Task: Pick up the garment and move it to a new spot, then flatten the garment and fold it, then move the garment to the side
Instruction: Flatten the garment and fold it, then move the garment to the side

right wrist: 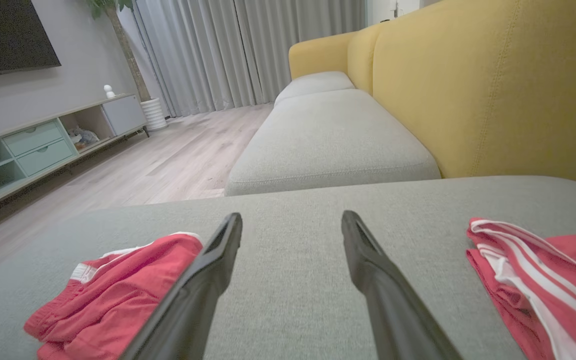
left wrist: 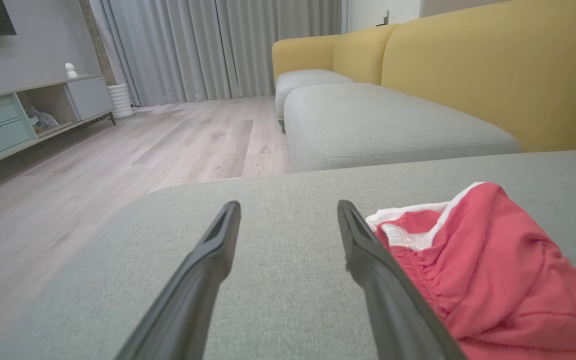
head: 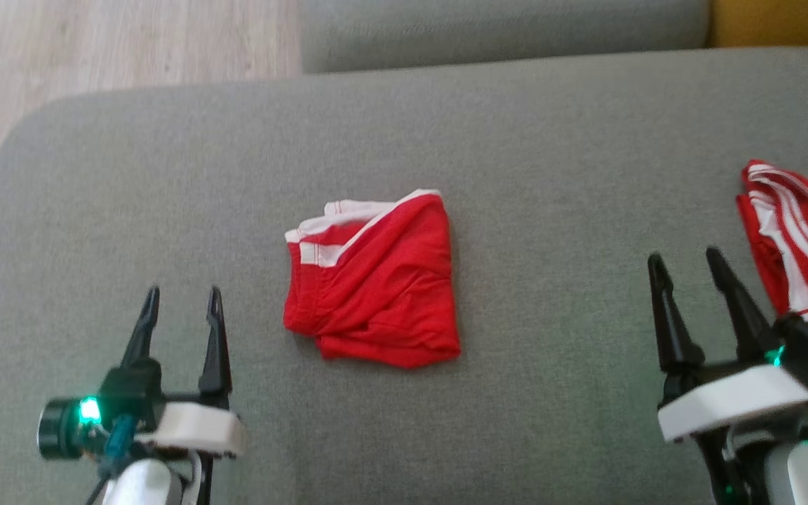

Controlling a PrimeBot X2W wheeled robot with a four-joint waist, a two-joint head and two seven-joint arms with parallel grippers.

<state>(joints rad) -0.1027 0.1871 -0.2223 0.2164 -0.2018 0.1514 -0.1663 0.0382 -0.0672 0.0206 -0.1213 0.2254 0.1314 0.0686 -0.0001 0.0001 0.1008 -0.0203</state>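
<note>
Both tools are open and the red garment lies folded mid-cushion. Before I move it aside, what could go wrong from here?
1. The folded garment looks loose and bunched along its near edge. A pinch that catches only the top layer could pull the fold open.
2. The striped garment lies close beside the right tool. That tool might snag it, or it might be taken for the target.

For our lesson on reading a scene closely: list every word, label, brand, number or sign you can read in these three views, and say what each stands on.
No text can be read anywhere.
The folded red garment: white trim, no lettering.
The striped red garment: white stripes, no print.
The dark screen on the wall: blank.
The cabinet: no labels on its drawers.
</note>
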